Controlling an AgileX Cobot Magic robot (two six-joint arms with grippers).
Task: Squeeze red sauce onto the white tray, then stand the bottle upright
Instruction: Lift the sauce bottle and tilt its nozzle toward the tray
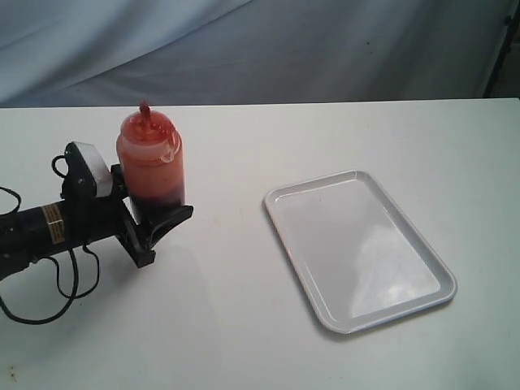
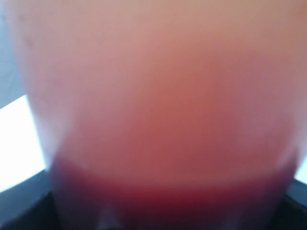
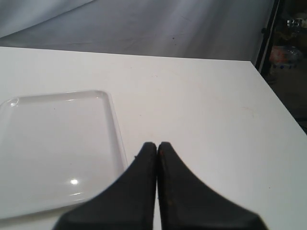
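Observation:
The bottle (image 1: 151, 166) is held upright above the table at the left, its red nozzle pointing up and the small cap hanging at its side. Dark red sauce (image 1: 157, 195) fills its lower part; the wall above is stained orange. My left gripper (image 1: 162, 213) is raised off the table with its fingers on both sides of the bottle's base, pressed against it. The left wrist view is filled by the blurred bottle (image 2: 153, 96), with the sauce (image 2: 168, 196) a dark band. The white tray (image 1: 357, 244) lies to the right with nothing on it. My right gripper (image 3: 157, 143) is shut beside the tray (image 3: 53, 143).
The white table (image 1: 244, 325) reaches back to a grey cloth backdrop (image 1: 260, 49). Black cables (image 1: 49, 284) loop beside the left arm. The right arm does not show in the exterior view. Dark equipment (image 3: 288, 52) stands past the table's edge in the right wrist view.

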